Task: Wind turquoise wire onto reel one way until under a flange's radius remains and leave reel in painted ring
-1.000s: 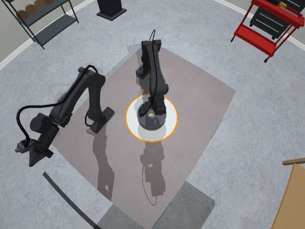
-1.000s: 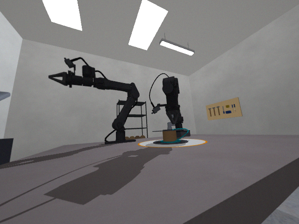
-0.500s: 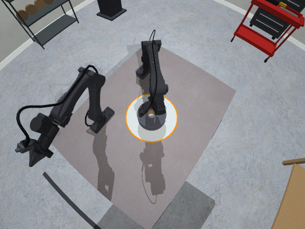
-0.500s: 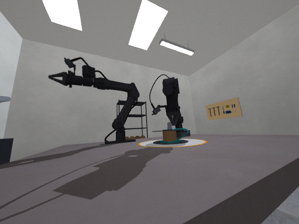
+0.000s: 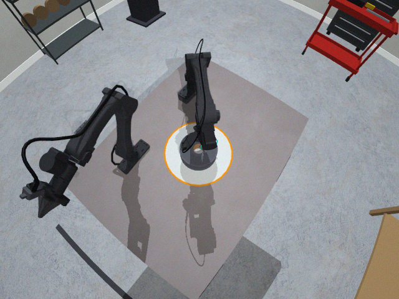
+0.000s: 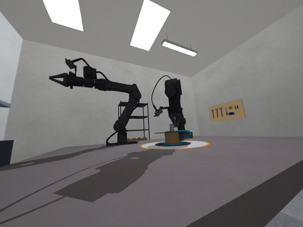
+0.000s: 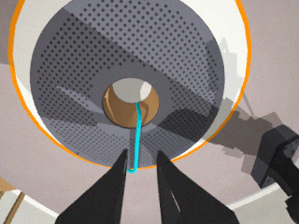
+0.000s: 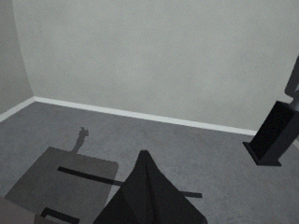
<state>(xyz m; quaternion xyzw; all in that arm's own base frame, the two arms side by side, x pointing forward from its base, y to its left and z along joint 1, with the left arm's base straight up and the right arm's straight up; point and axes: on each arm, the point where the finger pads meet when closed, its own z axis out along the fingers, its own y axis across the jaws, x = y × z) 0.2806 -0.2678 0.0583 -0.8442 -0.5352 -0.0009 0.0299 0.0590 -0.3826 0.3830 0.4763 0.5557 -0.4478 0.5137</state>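
Observation:
The grey reel (image 5: 197, 162) (image 6: 172, 137) (image 7: 93, 37) lies flat inside the orange painted ring (image 5: 198, 185) (image 6: 209, 144) (image 7: 250, 51). Turquoise wire (image 5: 216, 141) (image 6: 190, 133) (image 7: 137, 140) lies around the bottom of the brown hub, loops outside the flanges, and crosses the upper flange to the centre hole. My left gripper (image 6: 176, 126) (image 7: 142, 154) is partly open and empty above the reel; its arm hides part of the reel in the top view. My right gripper (image 5: 40, 216) (image 6: 49, 77) (image 8: 143, 154) is shut and empty, far from the reel, beyond the mat's edge.
The arms' bases stand on the mauve table top (image 5: 257, 128) (image 6: 220, 170), the left arm's behind the reel and the right arm's beside the ring. A shelf (image 5: 70, 38), a red cart (image 5: 335, 54) and a dark pedestal (image 5: 144, 15) stand farther off.

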